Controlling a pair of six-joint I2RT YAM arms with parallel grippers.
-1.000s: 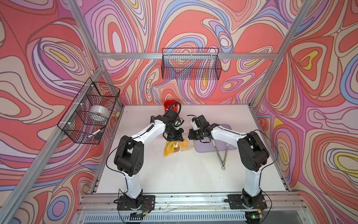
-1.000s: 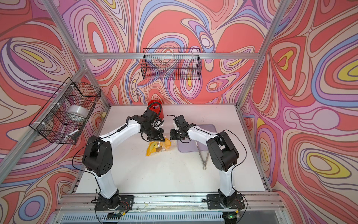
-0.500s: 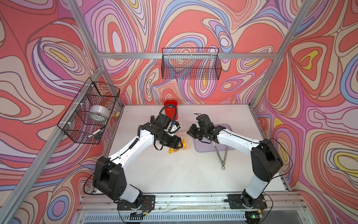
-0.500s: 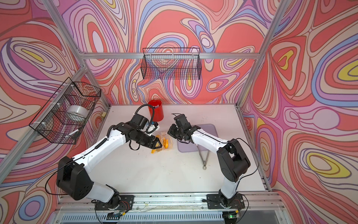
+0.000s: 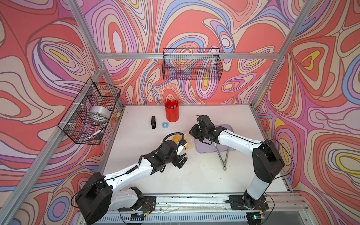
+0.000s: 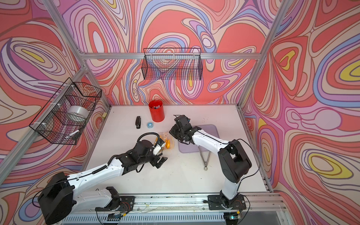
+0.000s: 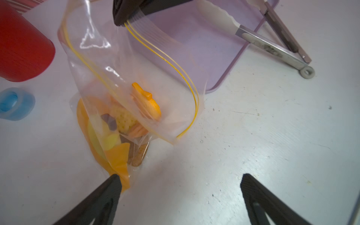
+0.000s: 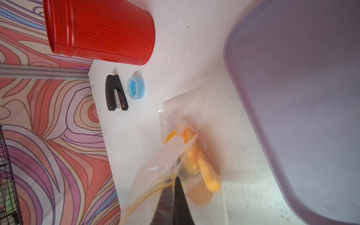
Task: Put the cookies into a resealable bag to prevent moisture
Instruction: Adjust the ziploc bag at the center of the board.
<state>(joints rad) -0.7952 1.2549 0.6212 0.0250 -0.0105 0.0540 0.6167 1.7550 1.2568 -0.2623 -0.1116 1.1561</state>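
The resealable bag (image 5: 186, 141) (image 7: 120, 78) stands on the table left of the lilac tray, its yellow zip line curving down from one held corner. Several orange and brown cookies (image 7: 146, 103) (image 8: 206, 175) lie inside it at the bottom. My right gripper (image 5: 191, 134) (image 8: 173, 181) is shut on the bag's zip edge and holds that corner up; its fingers (image 7: 124, 15) show pinching the strip. My left gripper (image 5: 182, 161) (image 7: 180, 176) is open, nearer the front than the bag, with only bare table between its fingers. One fingertip sits beside the bag's orange bottom corner.
A lilac tray (image 5: 204, 148) lies under the right arm, with metal tongs (image 5: 224, 155) at its front edge. Behind the bag stand a red cup (image 5: 171, 114), a blue tape roll (image 5: 165, 124) and a black stapler (image 5: 153, 122). Wire baskets hang on the left and back walls.
My left gripper opened, let go of the bag and drew back toward the front of the table. My right gripper stayed shut on the bag's zip edge.
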